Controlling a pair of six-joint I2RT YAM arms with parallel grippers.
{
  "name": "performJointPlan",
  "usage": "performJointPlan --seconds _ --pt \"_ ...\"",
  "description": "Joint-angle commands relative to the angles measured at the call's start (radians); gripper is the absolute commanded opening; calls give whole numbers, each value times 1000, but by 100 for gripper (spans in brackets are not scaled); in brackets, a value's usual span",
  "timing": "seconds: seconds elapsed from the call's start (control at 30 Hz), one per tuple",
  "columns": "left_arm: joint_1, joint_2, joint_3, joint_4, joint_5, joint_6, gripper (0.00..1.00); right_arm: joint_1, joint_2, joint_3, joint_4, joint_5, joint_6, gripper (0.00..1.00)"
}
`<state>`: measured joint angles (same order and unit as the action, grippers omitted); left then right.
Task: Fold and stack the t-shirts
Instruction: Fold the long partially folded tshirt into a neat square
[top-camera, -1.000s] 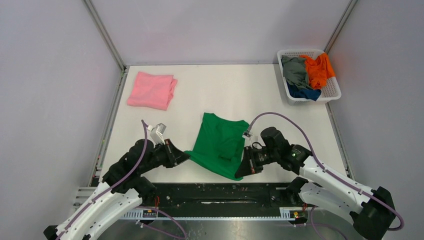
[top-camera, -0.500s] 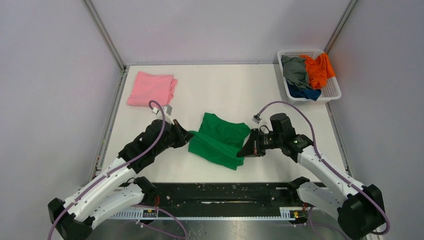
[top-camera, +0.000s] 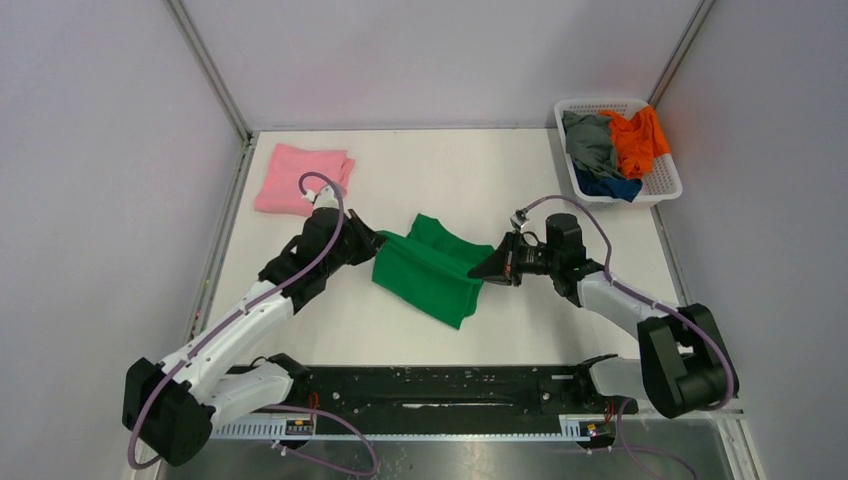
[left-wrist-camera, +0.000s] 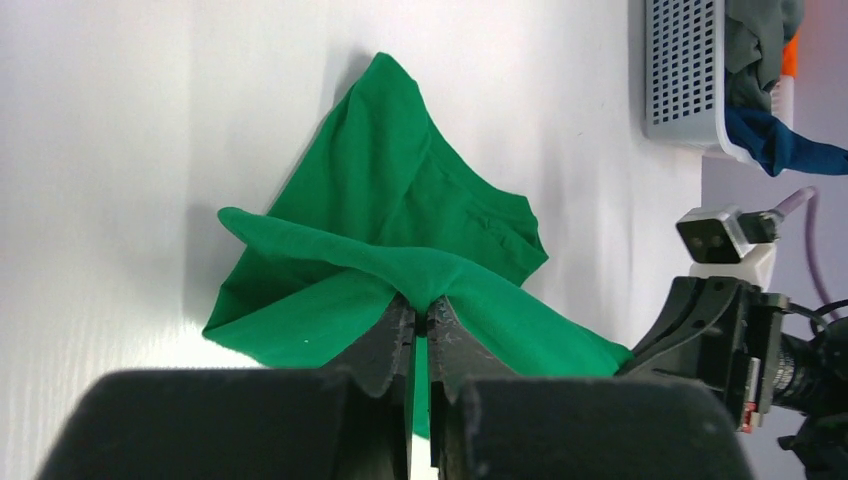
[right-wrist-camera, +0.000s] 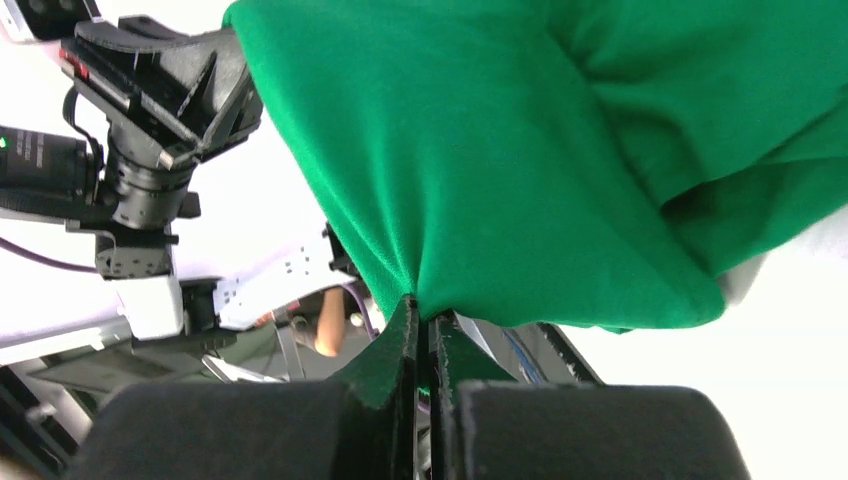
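The bright green t-shirt (top-camera: 430, 270) lies mid-table, its near part lifted and folded toward the back. My left gripper (top-camera: 377, 243) is shut on its left edge, and in the left wrist view (left-wrist-camera: 421, 312) the cloth (left-wrist-camera: 400, 215) is pinched between the fingers. My right gripper (top-camera: 476, 272) is shut on its right edge, with the green cloth (right-wrist-camera: 520, 150) draped over the fingers in the right wrist view (right-wrist-camera: 428, 322). The pink t-shirt (top-camera: 303, 179) lies folded at the back left. The orange (top-camera: 636, 138), grey (top-camera: 590, 141) and dark blue (top-camera: 608, 186) t-shirts sit in the basket.
The white slatted basket (top-camera: 661, 184) stands at the back right corner, also showing in the left wrist view (left-wrist-camera: 685, 70). The black rail (top-camera: 440, 385) runs along the table's near edge. Grey walls close the back and sides.
Both grippers have carried the green shirt's near edge up and toward the back, folding it over itself. Both arms have stretched further from their bases.
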<state>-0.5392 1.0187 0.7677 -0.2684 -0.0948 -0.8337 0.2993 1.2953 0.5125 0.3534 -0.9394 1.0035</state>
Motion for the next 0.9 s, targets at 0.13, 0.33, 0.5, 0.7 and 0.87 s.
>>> performJointPlan --seconds 0.13,0.33,0.5,0.7,0.87 --pt "48 285 153 222 64 12 0 -133 192 -60 302 -77 95 0" --pt "59 584 343 239 166 27 5 -211 369 -44 411 -55 127 45" --pt "76 755 524 177 250 55 66 -270 433 9 536 -52 226 99" --pt "76 676 529 90 233 102 99 -282 232 44 87 68 -5 100" --pt "76 587 400 101 298 110 99 -275 -34 112 -539 458 -324 99"
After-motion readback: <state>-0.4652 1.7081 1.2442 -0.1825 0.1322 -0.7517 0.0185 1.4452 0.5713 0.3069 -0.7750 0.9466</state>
